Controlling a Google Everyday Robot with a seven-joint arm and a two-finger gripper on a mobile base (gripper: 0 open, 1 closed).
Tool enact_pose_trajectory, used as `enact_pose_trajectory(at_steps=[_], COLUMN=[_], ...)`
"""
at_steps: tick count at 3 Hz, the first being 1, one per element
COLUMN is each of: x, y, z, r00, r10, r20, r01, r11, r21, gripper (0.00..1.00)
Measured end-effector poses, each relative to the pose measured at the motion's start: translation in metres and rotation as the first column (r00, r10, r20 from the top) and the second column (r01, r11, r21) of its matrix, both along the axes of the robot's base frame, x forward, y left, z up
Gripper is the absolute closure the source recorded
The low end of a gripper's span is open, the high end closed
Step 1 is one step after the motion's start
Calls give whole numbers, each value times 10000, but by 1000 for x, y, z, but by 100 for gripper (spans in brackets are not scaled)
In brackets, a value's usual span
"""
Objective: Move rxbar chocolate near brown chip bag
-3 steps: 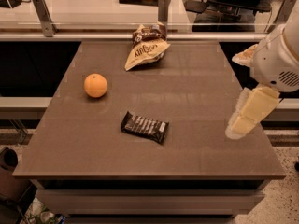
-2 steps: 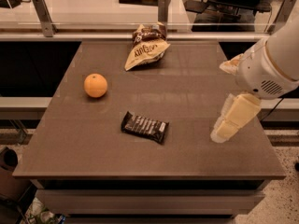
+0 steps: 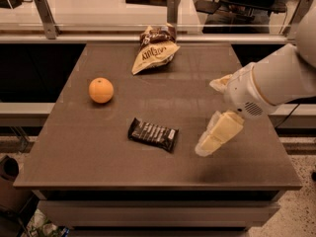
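Rxbar chocolate (image 3: 153,134) lies flat in the middle of the tabletop (image 3: 74,152), well apart from the brown chip bag (image 3: 154,53) at the far edge. Our claw (image 3: 205,148) hangs near the bar, clear of it; we cannot tell whether it is open or closed.

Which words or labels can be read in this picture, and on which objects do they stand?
brown chip bag: dark lettering, too blurred to read.
rxbar chocolate: pale lettering, too blurred to read.
tool, right of the bar: no text visible.
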State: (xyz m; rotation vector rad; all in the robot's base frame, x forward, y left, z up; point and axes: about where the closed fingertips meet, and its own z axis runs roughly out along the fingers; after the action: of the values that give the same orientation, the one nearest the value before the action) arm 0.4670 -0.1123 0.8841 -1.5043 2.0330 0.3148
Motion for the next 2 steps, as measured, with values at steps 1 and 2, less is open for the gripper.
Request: enact_pose_trajectory(at_steps=[1, 2], x=[9, 18], y=[21, 36], z=[-18, -34], r00=[10000, 9998], r10=[-59, -220], r20=[25, -2], r01=[57, 218], r11=[9968, 9895], r21=[794, 1428], gripper=[0, 0])
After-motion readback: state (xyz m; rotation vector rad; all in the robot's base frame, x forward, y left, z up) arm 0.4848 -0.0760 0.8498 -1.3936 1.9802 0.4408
